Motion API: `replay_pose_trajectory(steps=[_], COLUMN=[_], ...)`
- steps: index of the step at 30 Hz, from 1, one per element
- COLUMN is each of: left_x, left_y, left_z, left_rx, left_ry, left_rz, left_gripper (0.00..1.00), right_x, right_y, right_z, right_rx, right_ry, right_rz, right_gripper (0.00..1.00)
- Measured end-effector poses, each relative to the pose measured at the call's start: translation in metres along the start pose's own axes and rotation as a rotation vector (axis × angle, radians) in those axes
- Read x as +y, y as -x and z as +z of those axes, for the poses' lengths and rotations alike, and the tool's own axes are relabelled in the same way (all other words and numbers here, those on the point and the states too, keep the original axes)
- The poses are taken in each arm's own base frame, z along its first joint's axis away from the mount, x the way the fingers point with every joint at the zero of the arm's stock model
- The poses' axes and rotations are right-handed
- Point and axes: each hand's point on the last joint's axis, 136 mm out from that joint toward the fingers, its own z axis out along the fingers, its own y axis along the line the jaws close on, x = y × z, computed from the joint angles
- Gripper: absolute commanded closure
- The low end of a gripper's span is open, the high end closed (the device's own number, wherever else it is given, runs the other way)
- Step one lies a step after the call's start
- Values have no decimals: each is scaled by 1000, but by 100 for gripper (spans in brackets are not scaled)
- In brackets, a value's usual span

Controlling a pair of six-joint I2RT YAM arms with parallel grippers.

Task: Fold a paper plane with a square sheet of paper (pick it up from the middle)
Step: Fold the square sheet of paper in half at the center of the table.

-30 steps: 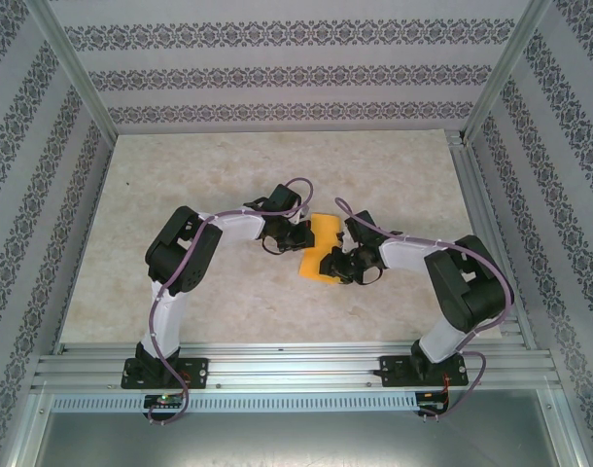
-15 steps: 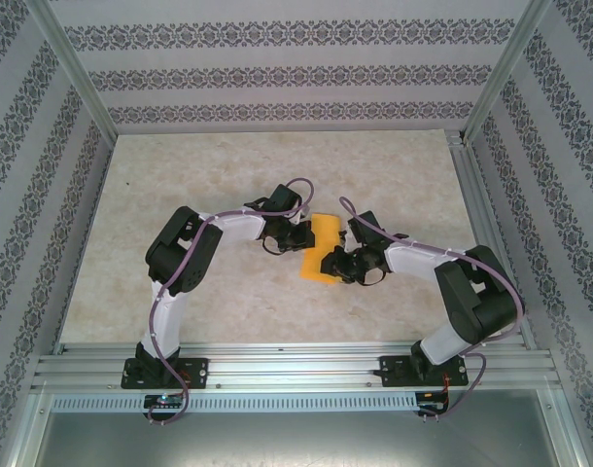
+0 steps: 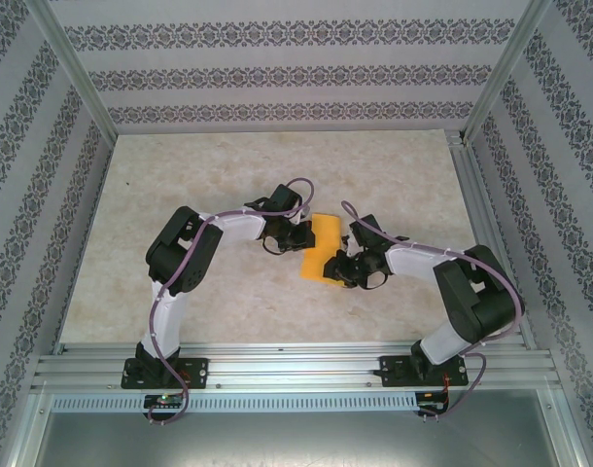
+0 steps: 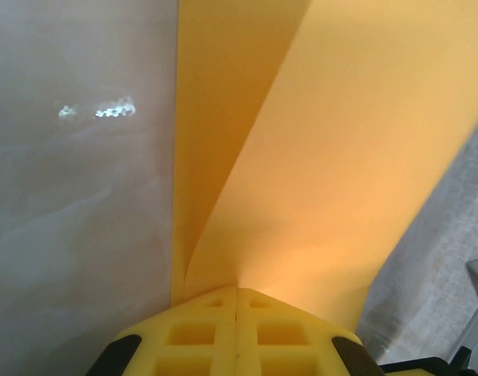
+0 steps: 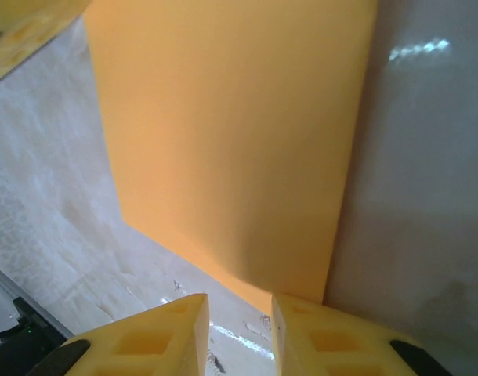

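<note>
The square sheet of paper [image 3: 324, 245] is orange-yellow and lies folded over on the table [image 3: 209, 175] between my two grippers. My left gripper [image 3: 302, 236] is at its left edge. In the left wrist view this gripper [image 4: 237, 291] is shut on the paper [image 4: 341, 157], and two layers fan out from the closed fingertips [image 4: 208, 309]. My right gripper [image 3: 336, 265] sits at the sheet's near right corner. In the right wrist view it [image 5: 237, 304] stands open. The paper's [image 5: 231, 141] near edge lies just beyond the gap and its corner meets the right-hand fingertip [image 5: 302, 313].
Patterned walls close in the beige marbled table on three sides. Aluminium rails [image 3: 296, 370] carrying both arm bases run along the near edge. Upright frame posts [image 3: 78, 73] stand at the back corners.
The right arm's elbow has swung outward to the right, and its gripper has shifted slightly at the paper's near corner. The sheet's outline looks more even now. The left arm has stayed put.
</note>
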Motion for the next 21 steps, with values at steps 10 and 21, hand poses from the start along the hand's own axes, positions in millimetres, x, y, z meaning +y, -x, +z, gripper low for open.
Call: replay_pose_trajectory(steps=[10,21], left_x=[0,0], left_y=[0,0], left_z=[0,1], left_rx=[6,10], left_ry=[4,7], left_rz=[3,15], left_gripper=[100,100], right_x=[8,-6], right_y=[46,41], right_z=[-8,1], right_rx=[-95,-60], right_ry=[32,23], right_rz=[10,31], right_gripper=[73,72])
